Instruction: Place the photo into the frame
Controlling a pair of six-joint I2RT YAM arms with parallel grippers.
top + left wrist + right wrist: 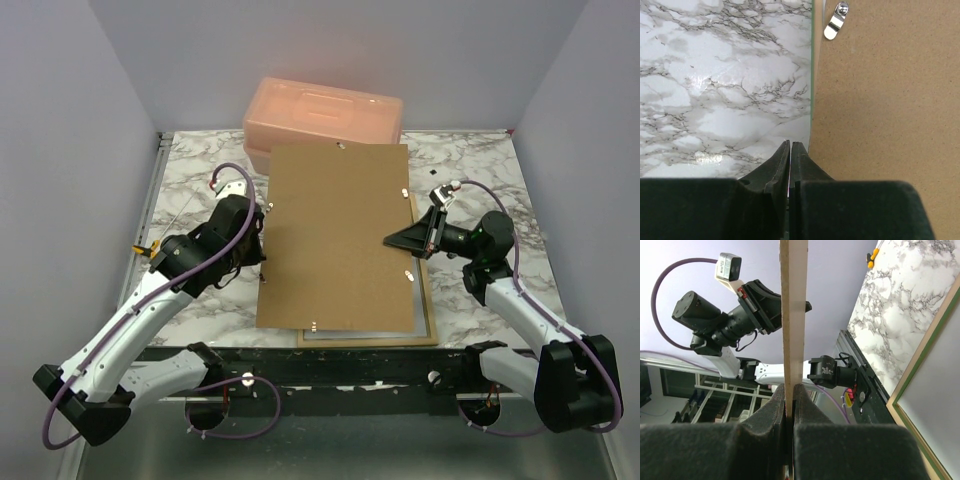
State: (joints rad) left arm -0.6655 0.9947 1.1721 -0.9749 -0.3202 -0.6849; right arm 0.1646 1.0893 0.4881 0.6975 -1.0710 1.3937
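Note:
The brown backing board is raised at a tilt over the frame. The frame lies pale wood side up, showing only along the board's right and near edges. My right gripper is shut on the board's right edge. In the right wrist view the board rises edge-on out of that gripper, with the frame beside it. My left gripper sits at the board's left edge. In its own view this gripper is shut with nothing between the jaws, beside the board. The photo is hidden.
A peach plastic box stands at the back of the marble table. A small metal clip sits on the board near its left edge. A small yellow-orange object lies at the table's left rim.

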